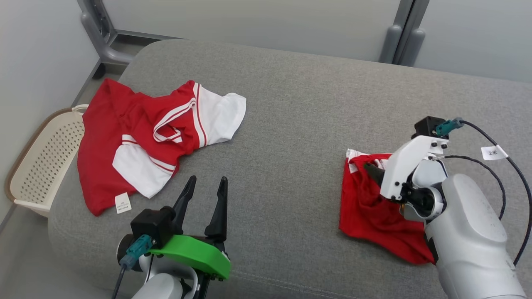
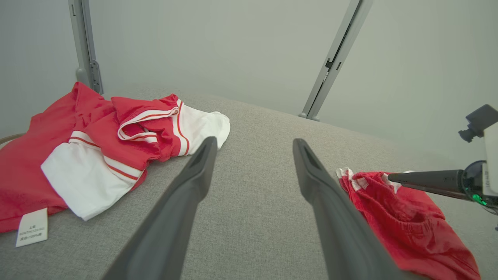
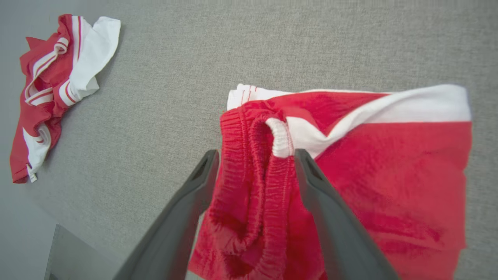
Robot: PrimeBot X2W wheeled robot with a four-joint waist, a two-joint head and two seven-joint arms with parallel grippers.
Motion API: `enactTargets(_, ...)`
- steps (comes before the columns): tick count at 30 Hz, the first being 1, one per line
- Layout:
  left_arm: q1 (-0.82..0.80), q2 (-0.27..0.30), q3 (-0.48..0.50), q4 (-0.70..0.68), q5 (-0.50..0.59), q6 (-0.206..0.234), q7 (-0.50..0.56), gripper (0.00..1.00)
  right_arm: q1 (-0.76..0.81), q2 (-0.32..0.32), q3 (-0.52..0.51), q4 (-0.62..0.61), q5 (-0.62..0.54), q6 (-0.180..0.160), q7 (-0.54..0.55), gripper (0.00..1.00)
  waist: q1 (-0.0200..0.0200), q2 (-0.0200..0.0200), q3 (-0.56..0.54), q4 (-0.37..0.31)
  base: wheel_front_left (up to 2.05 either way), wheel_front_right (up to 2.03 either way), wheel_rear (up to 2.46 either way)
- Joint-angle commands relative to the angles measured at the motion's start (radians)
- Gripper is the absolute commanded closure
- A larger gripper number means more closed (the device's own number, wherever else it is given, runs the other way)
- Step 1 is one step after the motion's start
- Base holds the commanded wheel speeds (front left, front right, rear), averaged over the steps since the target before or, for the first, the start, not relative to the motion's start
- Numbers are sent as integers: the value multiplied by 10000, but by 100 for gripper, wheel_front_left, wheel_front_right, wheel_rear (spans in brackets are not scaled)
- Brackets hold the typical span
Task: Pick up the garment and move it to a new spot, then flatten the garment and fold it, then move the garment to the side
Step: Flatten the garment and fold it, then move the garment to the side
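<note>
A grey upholstered cushion [image 1: 299,104] carries a crumpled red-and-white jersey [image 1: 137,141] at ten o'clock and the bunched red shorts [image 1: 365,207] at four o'clock. The right gripper [image 3: 255,155] stands spread astride the shorts' elastic waistband [image 3: 272,182], clamping nothing. The left gripper [image 1: 208,179], at seven o'clock, gapes empty over the cushion.

Head view: high, looking down on the grey cushion [image 1: 291,104]. Left wrist view: low, skimming the cushion, shirt [image 2: 97,155] left of its jaws. Right wrist view: close, straight down, shorts [image 3: 389,175] between jaws. All share shirt, shorts.
</note>
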Motion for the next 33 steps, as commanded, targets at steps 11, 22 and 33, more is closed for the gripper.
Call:
enactTargets(11,106,230,46,-213,122,114,4,0,15,-489,391,-1680,909,-1,111,0,0,0,-152,-1094,0,0,0)
enactTargets(22,-173,410,74,-606,220,249,96,0,1010,-1061,-266,-1964,931,-1,81,0,0,0,427,-1771,0,0,0)
enactTargets(33,-500,459,-68,-745,360,264,298,0,904,-866,-468,-774,967,-1,-555,0,0,0,930,-1116,0,0,0)
